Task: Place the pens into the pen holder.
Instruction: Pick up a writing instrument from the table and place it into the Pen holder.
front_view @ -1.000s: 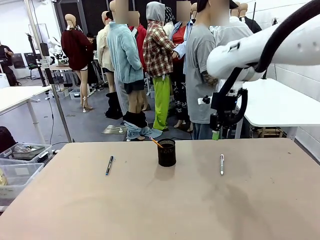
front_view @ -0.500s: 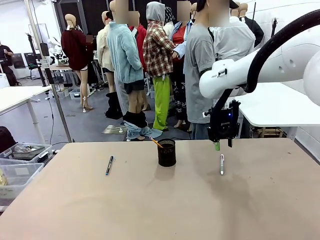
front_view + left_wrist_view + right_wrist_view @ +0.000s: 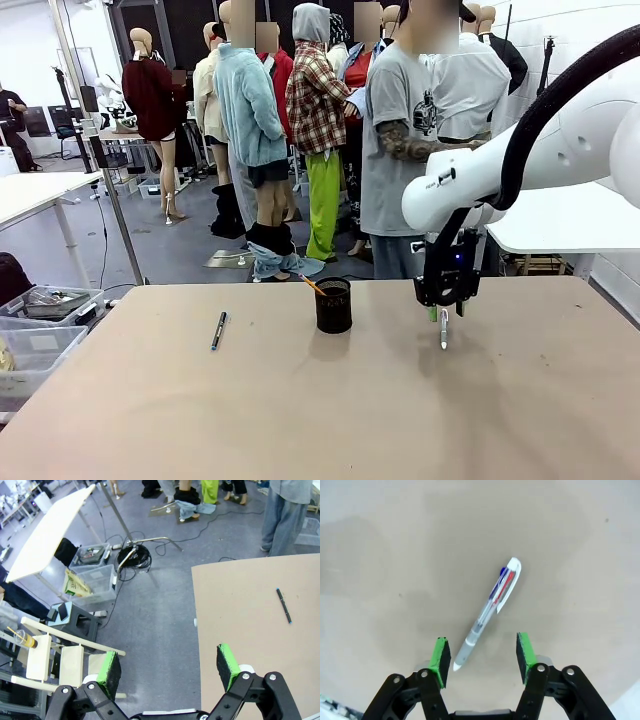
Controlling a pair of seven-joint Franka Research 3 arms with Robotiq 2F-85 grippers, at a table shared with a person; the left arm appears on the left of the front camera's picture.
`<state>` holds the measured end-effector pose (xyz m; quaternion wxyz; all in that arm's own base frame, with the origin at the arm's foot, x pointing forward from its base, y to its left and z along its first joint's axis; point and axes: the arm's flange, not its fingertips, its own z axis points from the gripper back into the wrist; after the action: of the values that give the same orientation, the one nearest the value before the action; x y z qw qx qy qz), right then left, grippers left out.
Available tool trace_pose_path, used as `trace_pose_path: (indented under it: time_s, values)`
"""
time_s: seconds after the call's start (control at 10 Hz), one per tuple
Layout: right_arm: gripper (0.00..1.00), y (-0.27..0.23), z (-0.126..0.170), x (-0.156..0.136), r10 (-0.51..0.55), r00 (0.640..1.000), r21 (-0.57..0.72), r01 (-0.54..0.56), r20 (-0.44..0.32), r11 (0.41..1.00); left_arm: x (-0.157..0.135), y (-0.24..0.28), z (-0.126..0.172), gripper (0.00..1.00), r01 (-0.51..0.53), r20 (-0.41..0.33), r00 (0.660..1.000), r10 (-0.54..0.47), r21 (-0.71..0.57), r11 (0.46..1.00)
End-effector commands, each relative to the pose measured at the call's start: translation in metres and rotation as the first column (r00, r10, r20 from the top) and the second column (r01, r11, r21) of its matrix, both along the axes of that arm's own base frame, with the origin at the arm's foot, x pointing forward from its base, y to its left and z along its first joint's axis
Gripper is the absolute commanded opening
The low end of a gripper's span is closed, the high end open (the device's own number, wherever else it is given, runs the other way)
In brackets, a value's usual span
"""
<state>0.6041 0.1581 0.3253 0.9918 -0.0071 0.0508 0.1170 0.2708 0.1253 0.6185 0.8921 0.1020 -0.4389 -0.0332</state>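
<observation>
Hovering over the white pen (image 3: 490,611), the right tool (image 3: 481,649) holds its jaws apart astride the tip; next, lower, clamp, carry to the pen holder (image 3: 333,306).

The place was a robotics lab in an open workshop hall. A white robot arm (image 3: 560,150) reached over a plain tan worktable (image 3: 300,420). Around it were white tables (image 3: 40,190), a grey floor (image 3: 150,605) with coiled cables (image 3: 132,557), clear plastic storage bins (image 3: 40,350), a metal stand (image 3: 118,210), and people (image 3: 410,130) standing behind.
</observation>
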Motion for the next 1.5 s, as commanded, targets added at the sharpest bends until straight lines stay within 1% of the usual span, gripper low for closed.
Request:
trace_pose_path:
  time_s: [0.0, 0.1, 0.3, 0.4, 0.5, 0.8, 0.9, 1.2, 1.3, 1.4]
  values:
    - [0.67, -0.008, -0.011, 0.002, -0.065, 0.995, -0.01, 0.066, 0.078, 0.998, 0.001, -0.001, -0.001, 1.0, -0.01, 0.01, 1.0, 0.01, 0.0, 1.0]
    - [0.67, -0.011, -0.015, 0.005, -0.076, 0.994, -0.008, 0.077, 0.081, 0.997, 0.001, -0.001, -0.001, 1.0, -0.01, 0.01, 1.0, 0.01, 0.0, 1.0]
    - [0.67, -0.008, -0.023, 0.006, -0.091, 0.994, -0.036, 0.093, 0.052, 0.995, 0.001, -0.001, -0.001, 1.0, -0.01, 0.01, 1.0, 0.01, 0.0, 1.0]
    - [0.67, -0.008, -0.025, 0.007, -0.084, 0.995, -0.028, 0.085, 0.045, 0.996, 0.001, -0.001, -0.001, 1.0, -0.01, 0.01, 1.0, 0.01, 0.0, 1.0]
    - [0.63, -0.006, -0.027, 0.008, -0.075, 0.997, -0.021, 0.076, 0.034, 0.997, 0.001, -0.001, -0.001, 1.0, -0.01, 0.01, 1.0, 0.01, 0.0, 1.0]
    - [0.03, -0.002, -0.028, 0.009, -0.07, 0.997, -0.061, 0.072, 0.033, 0.996, 0.001, -0.001, -0.001, 1.0, -0.01, 0.01, 1.0, 0.01, 0.0, 1.0]
    - [0.0, -0.001, -0.029, 0.01, -0.066, 0.997, -0.056, 0.067, 0.03, 0.996, 0.001, -0.001, -0.001, 1.0, -0.01, 0.01, 1.0, 0.01, 0.0, 1.0]
    - [0.0, 0.001, -0.03, 0.012, -0.053, 0.999, -0.046, 0.054, 0.009, 0.997, 0.001, -0.001, -0.001, 1.0, -0.01, 0.01, 1.0, 0.01, 0.0, 1.0]
    - [0.0, 0.003, -0.03, 0.013, -0.032, 0.999, -0.053, 0.031, -0.002, 0.998, 0.001, -0.001, -0.001, 1.0, -0.01, 0.01, 1.0, 0.01, 0.0, 1.0]
    - [0.0, 0.004, -0.027, 0.012, -0.001, 1.0, -0.048, 0.002, 0.005, 0.999, 0.001, -0.001, -0.001, 1.0, -0.01, 0.01, 1.0, 0.01, 0.0, 1.0]
